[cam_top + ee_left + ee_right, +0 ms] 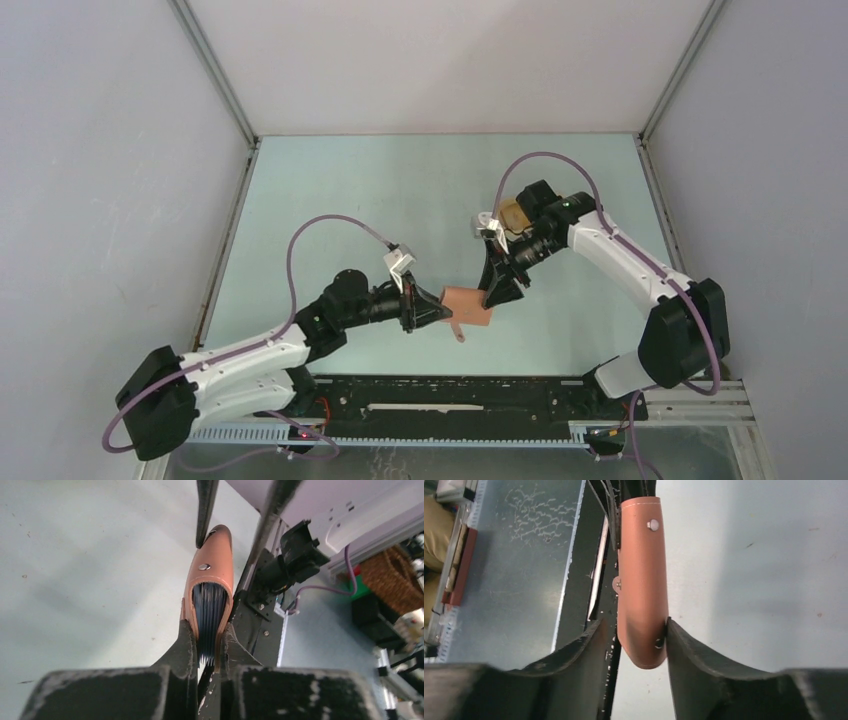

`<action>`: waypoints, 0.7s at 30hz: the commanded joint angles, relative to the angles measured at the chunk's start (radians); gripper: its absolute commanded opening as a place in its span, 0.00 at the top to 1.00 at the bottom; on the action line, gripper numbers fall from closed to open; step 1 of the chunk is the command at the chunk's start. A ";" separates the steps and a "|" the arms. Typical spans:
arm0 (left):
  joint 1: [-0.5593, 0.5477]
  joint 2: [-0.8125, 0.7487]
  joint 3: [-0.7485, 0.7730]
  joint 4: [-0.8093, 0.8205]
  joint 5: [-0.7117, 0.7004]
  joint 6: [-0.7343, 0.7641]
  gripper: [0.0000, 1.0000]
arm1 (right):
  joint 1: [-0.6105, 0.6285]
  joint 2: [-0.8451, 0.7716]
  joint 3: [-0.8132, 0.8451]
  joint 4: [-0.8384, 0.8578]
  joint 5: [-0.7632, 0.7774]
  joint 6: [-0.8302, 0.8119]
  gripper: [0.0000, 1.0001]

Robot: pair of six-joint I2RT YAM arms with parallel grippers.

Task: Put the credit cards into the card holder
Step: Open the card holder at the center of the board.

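Currently the table sits under the card holder, which is held edgewise over its near-middle. Left gripper is clenched on the holder's open end, with the plastic card sleeves stacked between the covers. Right gripper straddles the holder's folded end, not clamped: one finger touches leather, the other stands just apart. Snap stud is on the holder's side.
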 commanded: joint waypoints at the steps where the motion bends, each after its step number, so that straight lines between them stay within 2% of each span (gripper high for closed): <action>1: 0.046 0.039 -0.058 0.281 0.008 -0.240 1.00 | 0.008 -0.106 0.037 0.029 -0.001 0.043 0.38; 5: 0.069 0.124 -0.107 0.385 -0.003 -0.461 1.00 | 0.001 -0.280 -0.031 0.150 0.142 0.122 0.27; 10: 0.074 0.278 -0.133 0.582 -0.001 -0.698 1.00 | 0.038 -0.519 -0.281 0.404 0.256 0.088 0.13; 17: 0.084 0.592 -0.109 0.957 0.022 -1.005 1.00 | 0.147 -0.611 -0.494 0.631 0.438 -0.025 0.10; 21: 0.085 0.742 -0.104 1.115 0.029 -1.078 1.00 | 0.243 -0.604 -0.561 0.784 0.613 -0.004 0.10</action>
